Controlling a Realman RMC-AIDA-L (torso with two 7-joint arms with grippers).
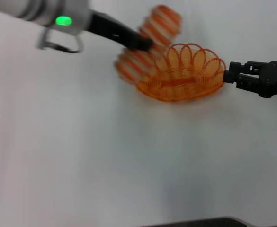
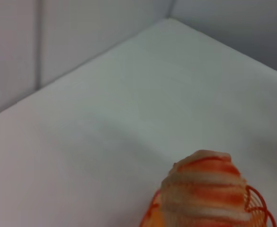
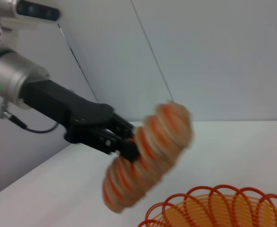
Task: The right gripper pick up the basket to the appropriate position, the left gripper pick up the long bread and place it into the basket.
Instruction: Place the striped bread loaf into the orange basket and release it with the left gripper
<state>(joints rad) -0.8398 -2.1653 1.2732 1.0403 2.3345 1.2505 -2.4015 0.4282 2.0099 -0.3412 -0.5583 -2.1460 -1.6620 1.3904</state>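
Two pincers are at work: your left pincer (image 1: 145, 45) is clamped across the middle of the long bread (image 1: 147, 45), holding it tilted in the air just beside the basket's near-left rim. To the right, the basket (image 1: 183, 75) sits on the white bench (image 1: 105, 156), with the right pincer (image 1: 227, 75) at its end; I cannot tell its grip. Next, I judge, swing the bread over and lower it lengthwise; only the scalloped rim obstructs.

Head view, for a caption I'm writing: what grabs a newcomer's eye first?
The cream, orange-striped ridged long bread, gripped mid-length by the black left hand, held tilted in the air beside the basket's left end. Next, the oval translucent orange wire basket on the white table, with the black right hand at its right rim.
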